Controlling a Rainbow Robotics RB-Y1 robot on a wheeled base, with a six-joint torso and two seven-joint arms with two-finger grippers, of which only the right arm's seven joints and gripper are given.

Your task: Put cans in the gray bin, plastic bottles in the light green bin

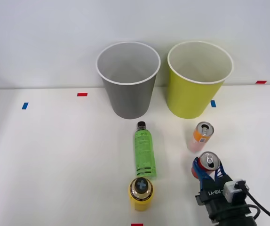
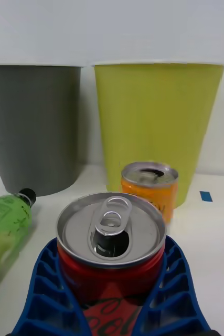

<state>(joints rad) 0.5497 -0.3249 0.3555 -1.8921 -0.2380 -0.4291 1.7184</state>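
A short red can (image 1: 208, 161) (image 2: 112, 231) is held upright above the table's front right, and my right gripper (image 1: 208, 168) (image 2: 112, 265) is shut on it, its blue ribbed fingers (image 2: 41, 286) pressed against both sides. Just beyond it stands an orange-and-pink can (image 1: 202, 134) (image 2: 149, 190). A green plastic bottle (image 1: 144, 150) (image 2: 4, 231) lies on its side mid-table, cap toward the bins. A squat yellow bottle (image 1: 140, 192) stands in front of it. The gray bin (image 1: 128, 84) (image 2: 35, 126) and the light green bin (image 1: 198, 87) (image 2: 156, 121) stand side by side at the back.
Small red tape marks (image 1: 82, 94) and blue tape marks (image 1: 25, 106) dot the white table (image 1: 55, 155). A wall rises right behind the bins. The table's left half holds no objects.
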